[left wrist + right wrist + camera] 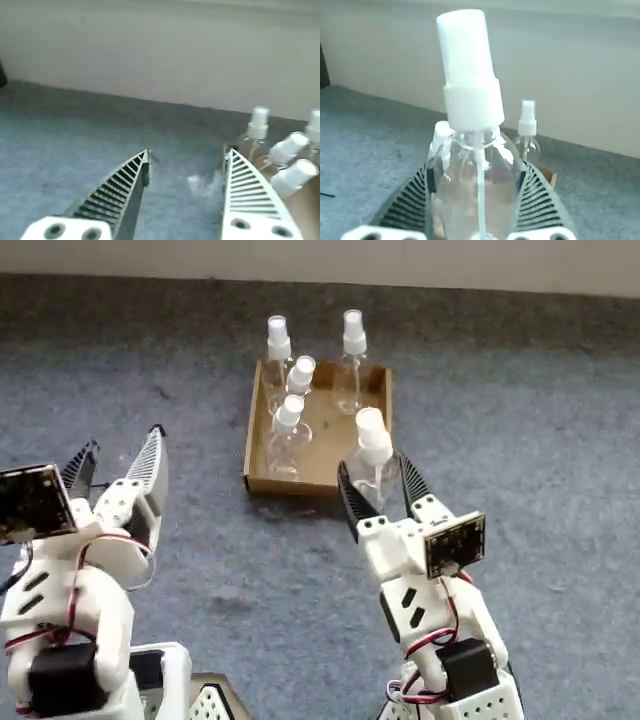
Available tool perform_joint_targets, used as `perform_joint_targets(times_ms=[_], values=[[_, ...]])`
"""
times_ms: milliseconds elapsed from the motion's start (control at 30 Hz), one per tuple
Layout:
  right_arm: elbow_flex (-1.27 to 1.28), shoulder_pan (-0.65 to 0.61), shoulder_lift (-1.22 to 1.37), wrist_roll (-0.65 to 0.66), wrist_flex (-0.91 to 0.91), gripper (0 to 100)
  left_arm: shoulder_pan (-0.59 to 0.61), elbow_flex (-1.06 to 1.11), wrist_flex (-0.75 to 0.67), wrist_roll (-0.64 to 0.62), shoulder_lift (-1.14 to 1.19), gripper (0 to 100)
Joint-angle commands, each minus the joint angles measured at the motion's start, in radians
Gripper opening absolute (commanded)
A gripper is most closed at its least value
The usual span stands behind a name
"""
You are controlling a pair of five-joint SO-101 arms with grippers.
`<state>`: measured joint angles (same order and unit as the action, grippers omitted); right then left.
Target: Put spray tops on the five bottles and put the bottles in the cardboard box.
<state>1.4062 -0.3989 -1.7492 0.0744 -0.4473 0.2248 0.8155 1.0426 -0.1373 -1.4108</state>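
Observation:
The cardboard box (258, 430) lies on the grey carpet mid-table. Several clear bottles with white spray tops are in it: two upright at the back (277, 340) (353, 335) and two leaning nearer the left wall (301, 373) (289, 418). My right gripper (382, 490) is shut on another capped bottle (373, 445), upright at the box's front right corner. In the right wrist view that bottle (475, 190) sits between both fingers. My left gripper (118, 455) is open over bare carpet left of the box. In the left wrist view the left gripper (188, 155) holds nothing, and the capped bottles (290, 147) are beyond one finger.
Grey carpet surrounds the box, with open room to its left, right and front. A pale wall (160, 50) runs along the far edge. Both arm bases stand at the near edge.

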Motion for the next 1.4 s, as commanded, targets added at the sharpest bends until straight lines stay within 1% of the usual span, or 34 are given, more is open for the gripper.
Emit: perform_joint_targets(times_ms=[0,133,233,333,433,500,567,667,733,833,900,1100,1367], values=[[-0.168,0.019,0.180,0.000,0.099,0.4,0.081,0.245,-0.117,-0.005,-0.007,22],[-0.248,0.047,0.489,0.003,0.305,0.4,0.081,0.423,-0.255,-0.005,-0.012,22],[-0.274,0.085,0.708,0.005,0.467,0.4,0.079,0.481,-0.331,-0.006,-0.012,22],[-0.272,0.102,0.829,0.000,0.608,0.4,0.079,0.489,-0.344,-0.006,-0.012,22],[-0.197,0.108,0.897,-0.005,0.792,0.4,0.074,0.490,-0.344,-0.006,-0.010,22],[-0.142,0.107,0.938,-0.006,0.929,0.4,0.051,0.492,-0.341,-0.006,-0.010,22],[-0.102,0.105,0.995,-0.014,1.013,0.4,0.025,0.493,-0.338,-0.006,-0.010,22],[-0.074,0.110,1.098,-0.127,1.066,0.4,0.016,0.493,-0.338,-0.006,-0.012,22],[-0.082,0.111,1.164,-0.178,1.122,0.4,0.016,0.493,-0.338,-0.006,-0.012,22],[-0.111,0.111,1.251,-0.153,1.201,0.4,0.015,0.493,-0.338,-0.006,-0.012,22],[-0.136,0.111,1.303,-0.143,1.222,0.4,0.012,0.493,-0.338,-0.006,-0.012,22],[-0.186,0.111,1.408,-0.140,1.257,0.4,0.010,0.493,-0.338,-0.006,-0.010,22],[-0.254,0.111,1.520,-0.140,1.259,0.4,0.010,0.493,-0.338,-0.006,-0.008,22]])
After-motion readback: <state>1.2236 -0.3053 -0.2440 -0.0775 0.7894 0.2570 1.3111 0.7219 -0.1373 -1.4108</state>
